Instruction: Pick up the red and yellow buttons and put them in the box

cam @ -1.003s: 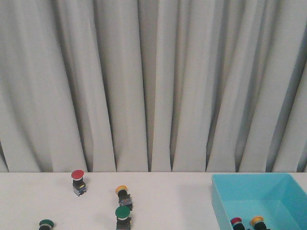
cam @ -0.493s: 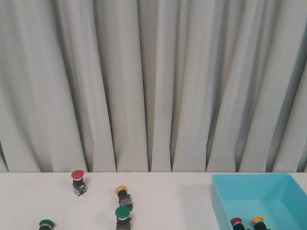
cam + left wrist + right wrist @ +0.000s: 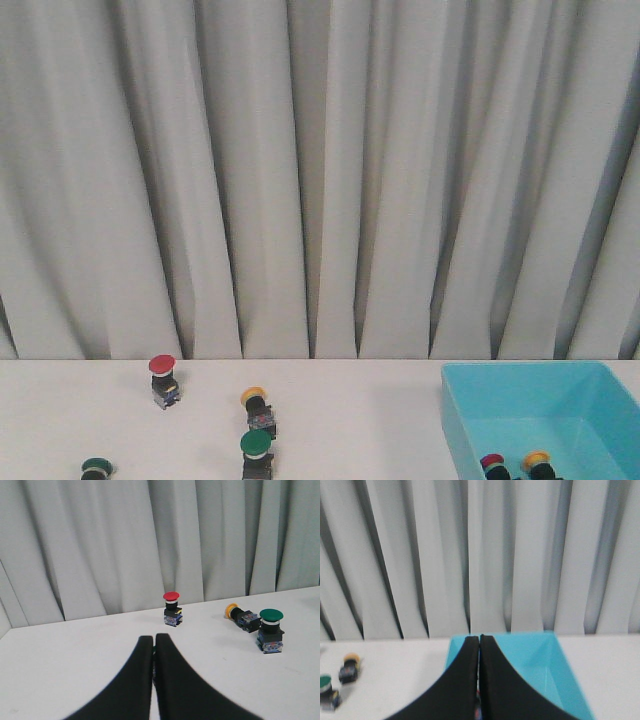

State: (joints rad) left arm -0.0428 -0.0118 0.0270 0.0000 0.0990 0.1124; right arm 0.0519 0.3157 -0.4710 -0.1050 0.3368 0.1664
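Red button (image 3: 171, 597) upright beside green button (image 3: 271, 615), both end effectors closed, empty.

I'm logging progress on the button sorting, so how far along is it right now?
Partly done: a red button and a yellow button lie in the box. Nothing is in hand; the left gripper and right gripper are shut and empty. Left: one red button, one yellow button and two green buttons on the table.

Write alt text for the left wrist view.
The left gripper, shut and empty, points across a white table at an upright red button; beside it a yellow button lies tipped over and a green button stands upright, grey curtain behind.
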